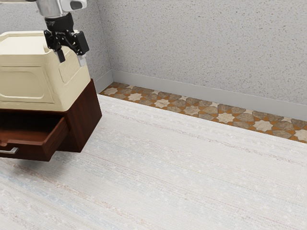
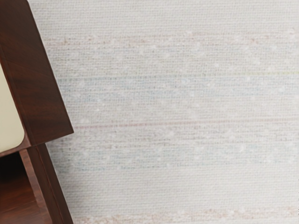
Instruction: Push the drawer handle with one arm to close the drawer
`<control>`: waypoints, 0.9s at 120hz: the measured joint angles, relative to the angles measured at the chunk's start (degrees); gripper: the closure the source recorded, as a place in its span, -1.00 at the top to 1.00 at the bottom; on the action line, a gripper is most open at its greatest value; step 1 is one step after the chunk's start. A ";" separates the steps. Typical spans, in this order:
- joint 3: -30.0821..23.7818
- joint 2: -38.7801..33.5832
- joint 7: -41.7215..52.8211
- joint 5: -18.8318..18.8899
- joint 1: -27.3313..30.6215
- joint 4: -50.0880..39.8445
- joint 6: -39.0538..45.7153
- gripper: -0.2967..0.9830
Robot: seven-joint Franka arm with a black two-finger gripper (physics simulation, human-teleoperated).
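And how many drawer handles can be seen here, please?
1: the metal handle, on the front of the pulled-out drawer, near the exterior view's left edge. Others may be hidden, because that edge cuts off part of the cabinet.

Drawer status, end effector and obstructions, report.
End effector open, off the handle. Drawer still to close. Cream bin atop cabinet, not blocking drawer's visible part.

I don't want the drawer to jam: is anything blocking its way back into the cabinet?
Nothing visible does: the cream box sits on top of the cabinet, above the path of the drawer.
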 joint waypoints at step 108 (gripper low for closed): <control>-5.50 -33.90 0.68 1.84 6.60 -35.41 2.37 0.54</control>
